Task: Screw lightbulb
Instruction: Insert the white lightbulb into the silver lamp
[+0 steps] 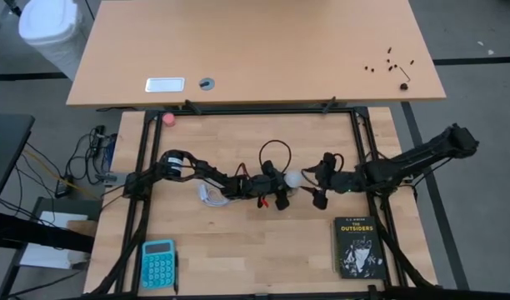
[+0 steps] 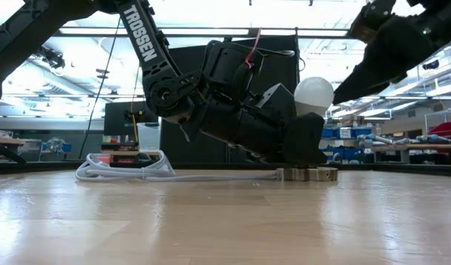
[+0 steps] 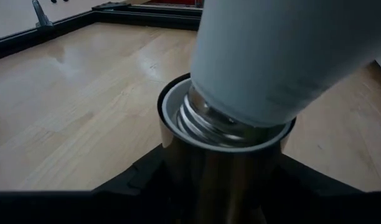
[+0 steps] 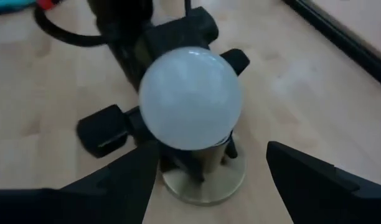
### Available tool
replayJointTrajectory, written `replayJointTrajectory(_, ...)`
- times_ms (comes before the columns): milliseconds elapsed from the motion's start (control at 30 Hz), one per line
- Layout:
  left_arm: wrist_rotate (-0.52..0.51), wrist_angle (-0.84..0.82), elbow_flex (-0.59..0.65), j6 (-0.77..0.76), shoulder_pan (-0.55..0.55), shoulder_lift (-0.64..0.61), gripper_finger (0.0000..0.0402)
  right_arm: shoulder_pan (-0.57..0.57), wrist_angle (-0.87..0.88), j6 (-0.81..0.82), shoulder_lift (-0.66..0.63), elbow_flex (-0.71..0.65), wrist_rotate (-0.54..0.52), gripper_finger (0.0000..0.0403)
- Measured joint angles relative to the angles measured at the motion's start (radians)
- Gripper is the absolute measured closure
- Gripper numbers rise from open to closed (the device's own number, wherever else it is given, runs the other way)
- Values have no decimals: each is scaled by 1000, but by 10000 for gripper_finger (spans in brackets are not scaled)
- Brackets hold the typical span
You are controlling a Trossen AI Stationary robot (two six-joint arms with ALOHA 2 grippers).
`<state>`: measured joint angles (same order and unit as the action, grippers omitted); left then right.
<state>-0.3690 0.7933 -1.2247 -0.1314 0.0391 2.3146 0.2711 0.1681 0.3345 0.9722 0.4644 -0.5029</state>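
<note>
Left pincer [image 1: 280, 200] round socket [image 3: 221, 155], close-up.

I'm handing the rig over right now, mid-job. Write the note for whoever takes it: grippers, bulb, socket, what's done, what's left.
Left gripper: shut on the socket, holding it steady on the table near its middle.
Right gripper: open, fingers just short of the bulb, not touching it.
Bulb: standing in the socket, tilted; its threads still show above the rim, so it is not fully in.
Socket cord: lying coiled on the table under the left arm.
Done: bulb started in the socket.
Left: close the right gripper on the bulb, straighten it, turn until seated, then release both.
</note>
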Motion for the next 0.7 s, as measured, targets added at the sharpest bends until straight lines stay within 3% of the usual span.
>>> replayJointTrajectory(267, 2, -1, 0, 0, 0, 0, 199, -12, 27, -20, 158, 61, -4, 89)
replayJointTrajectory(467, 5, -3, 0, 0, 0, 0, 199, -48, 125, -84, 276, 186, 5, 71)
replayJointTrajectory(700, 8, -5, 0, 0, 0, 0, 200, -74, 176, -183, 337, 291, 29, 59)
